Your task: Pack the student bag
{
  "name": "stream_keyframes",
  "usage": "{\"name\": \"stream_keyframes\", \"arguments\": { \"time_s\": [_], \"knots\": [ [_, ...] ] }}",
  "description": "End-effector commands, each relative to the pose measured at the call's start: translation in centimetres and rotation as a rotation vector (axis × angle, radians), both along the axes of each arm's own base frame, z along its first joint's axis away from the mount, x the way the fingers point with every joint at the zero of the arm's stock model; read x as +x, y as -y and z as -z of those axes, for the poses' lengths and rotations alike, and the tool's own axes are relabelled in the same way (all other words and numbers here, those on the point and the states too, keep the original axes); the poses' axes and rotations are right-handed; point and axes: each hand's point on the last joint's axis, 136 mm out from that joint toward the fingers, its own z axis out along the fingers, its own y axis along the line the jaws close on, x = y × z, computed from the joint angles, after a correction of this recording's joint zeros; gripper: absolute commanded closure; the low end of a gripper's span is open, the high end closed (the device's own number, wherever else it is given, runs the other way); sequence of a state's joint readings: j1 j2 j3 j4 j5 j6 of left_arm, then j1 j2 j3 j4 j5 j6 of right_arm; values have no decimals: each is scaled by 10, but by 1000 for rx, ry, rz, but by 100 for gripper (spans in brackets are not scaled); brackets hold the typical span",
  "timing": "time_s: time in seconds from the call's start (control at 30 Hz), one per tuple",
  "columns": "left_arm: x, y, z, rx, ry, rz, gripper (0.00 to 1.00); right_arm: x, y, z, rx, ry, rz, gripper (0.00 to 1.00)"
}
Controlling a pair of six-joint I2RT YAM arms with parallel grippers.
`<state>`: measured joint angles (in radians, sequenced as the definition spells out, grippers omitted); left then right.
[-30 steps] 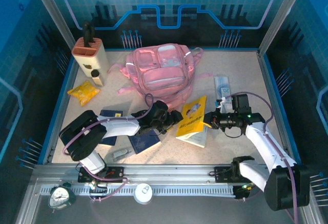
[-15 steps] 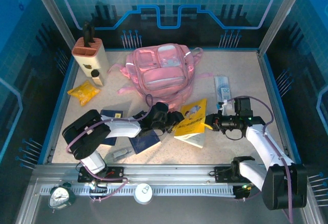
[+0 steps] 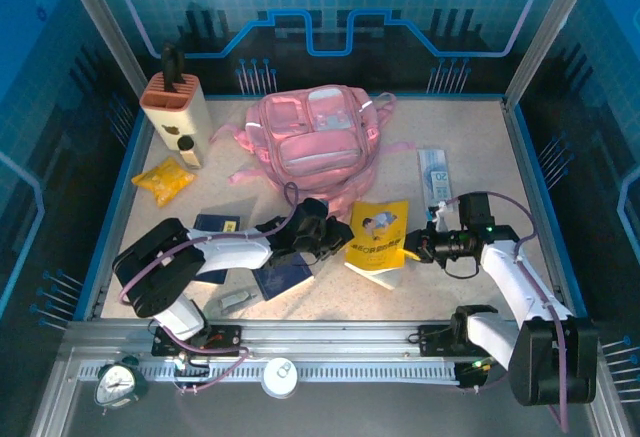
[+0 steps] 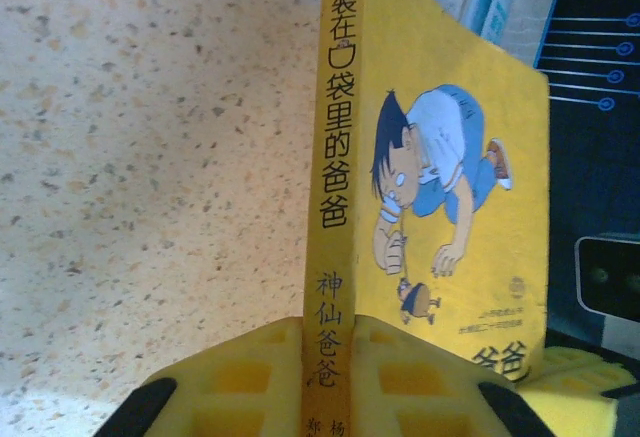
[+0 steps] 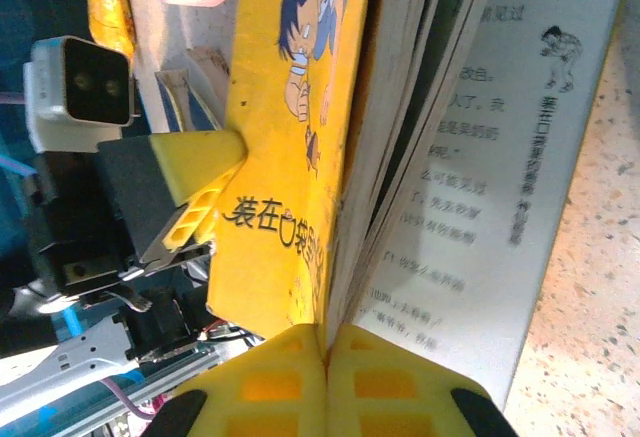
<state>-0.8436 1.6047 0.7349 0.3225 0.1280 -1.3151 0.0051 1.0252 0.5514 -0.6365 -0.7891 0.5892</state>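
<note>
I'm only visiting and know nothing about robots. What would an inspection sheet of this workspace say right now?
Surface: speckled beige table with a blue edge; no spills seen.
Job's things: the pink student bag lies at the back, untouched. The yellow book is held in front of it, pages fanning.
Clutter: beige holder, yellow packet, blue booklets, pale box, and an alarm clock by the front rail.
Grippers: the left gripper has its jaws shut on the book's spine. The right gripper has its jaws shut on the opposite edge.
Cables: purple cables loop along both arms; no snag seen.
Surroundings: blue printed walls and metal posts.
</note>
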Motion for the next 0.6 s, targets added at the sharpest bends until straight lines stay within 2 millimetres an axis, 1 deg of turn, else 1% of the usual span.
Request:
{"name": "stream_keyframes", "arguments": {
  "time_s": [0.0, 0.03, 0.1, 0.2, 0.3, 0.43, 0.47, 0.5, 0.57],
  "knots": [
    [4, 25, -63, -113, 123, 64, 91, -2, 1, -10, -3, 17, -17, 91],
    [4, 27, -68, -118, 134, 71, 94, -3, 3, -10, -23, 13, -15, 88],
    [5, 28, -79, -126, 154, 78, 99, -3, 9, -12, -73, 20, -8, 74],
    [6, 28, -98, -132, 195, 90, 100, 0, 17, -22, -125, 53, 21, 49],
    [5, 25, -121, -125, 242, 100, 100, 6, 21, -38, -140, 87, 48, 31],
    [12, 15, -156, -115, 326, 88, 100, 17, 18, -60, -99, 125, 58, 13],
    [14, 12, -165, -124, 344, 82, 100, 19, 16, -64, -85, 134, 56, 10],
    [17, 9, -174, -134, 364, 68, 100, 24, 12, -74, -50, 161, 49, 6],
    [23, 4, -192, -153, 408, 42, 100, 31, 7, -87, 5, 197, 45, 1]
  ]
}}
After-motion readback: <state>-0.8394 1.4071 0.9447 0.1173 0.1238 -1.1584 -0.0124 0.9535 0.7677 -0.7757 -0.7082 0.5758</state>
